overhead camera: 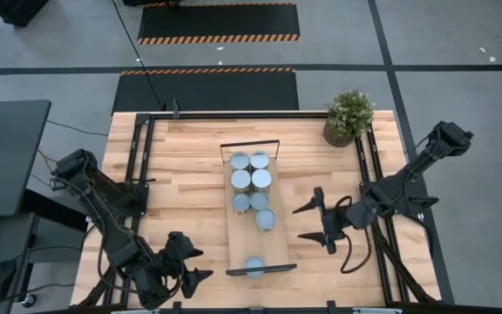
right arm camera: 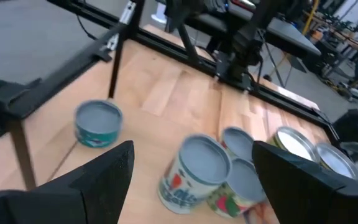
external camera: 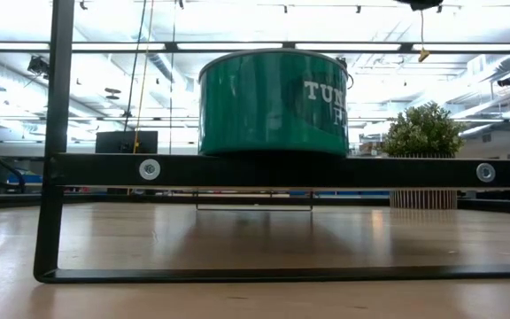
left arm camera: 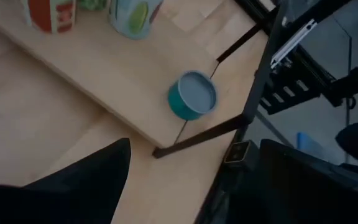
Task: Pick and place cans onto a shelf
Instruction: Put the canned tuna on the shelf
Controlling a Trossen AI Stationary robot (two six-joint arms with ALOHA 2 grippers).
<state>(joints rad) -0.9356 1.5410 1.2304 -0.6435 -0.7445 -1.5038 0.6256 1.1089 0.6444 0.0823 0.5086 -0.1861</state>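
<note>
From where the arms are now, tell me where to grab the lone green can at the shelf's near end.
Grip the green can across its round side wall, coming straight down from above. It stands upright and alone on the shelf, the other cans well clear, so the fingers probably fit either side.

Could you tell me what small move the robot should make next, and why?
Probably none beyond easing the arms back: all eight cans already stand on the shelf, none on the tabletop. Both the left gripper and right gripper are open and empty.

"tun" on green can (external camera: 273, 104)
</note>
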